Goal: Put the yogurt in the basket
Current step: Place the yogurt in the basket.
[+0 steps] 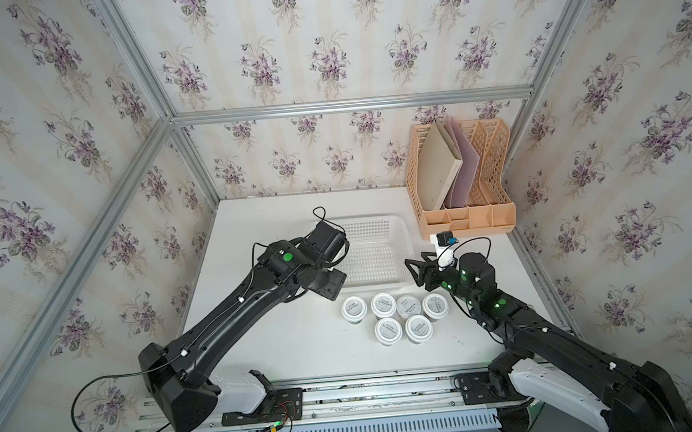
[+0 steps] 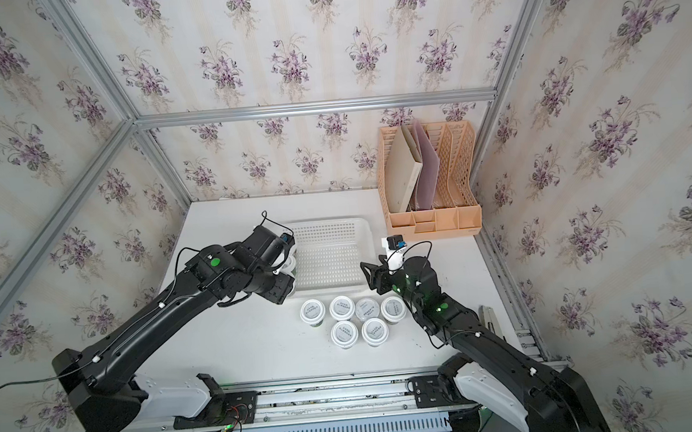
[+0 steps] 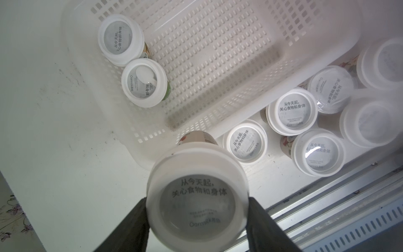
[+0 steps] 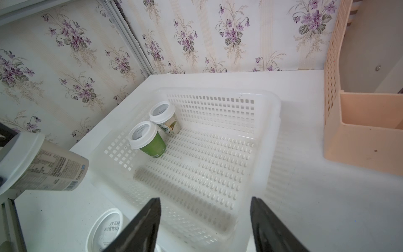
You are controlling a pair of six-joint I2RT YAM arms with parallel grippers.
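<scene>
In the left wrist view my left gripper (image 3: 197, 201) is shut on a yogurt cup (image 3: 197, 192), one dark finger on each side of its white lid. From the right wrist view that held cup (image 4: 43, 165) hangs tilted just outside the near left corner of the white basket (image 4: 207, 163). Two yogurt cups (image 3: 118, 39) (image 3: 144, 83) stand in the basket's far left corner. Several more cups (image 1: 388, 331) are clustered on the table in front of the basket (image 1: 375, 248). My right gripper (image 4: 205, 199) is open and empty over the basket's near right corner.
A peach-orange file rack (image 1: 465, 217) holding folders stands at the back right, close to the basket. Wallpapered walls with aluminium posts close in three sides. A metal rail (image 1: 348, 392) runs along the table's front edge.
</scene>
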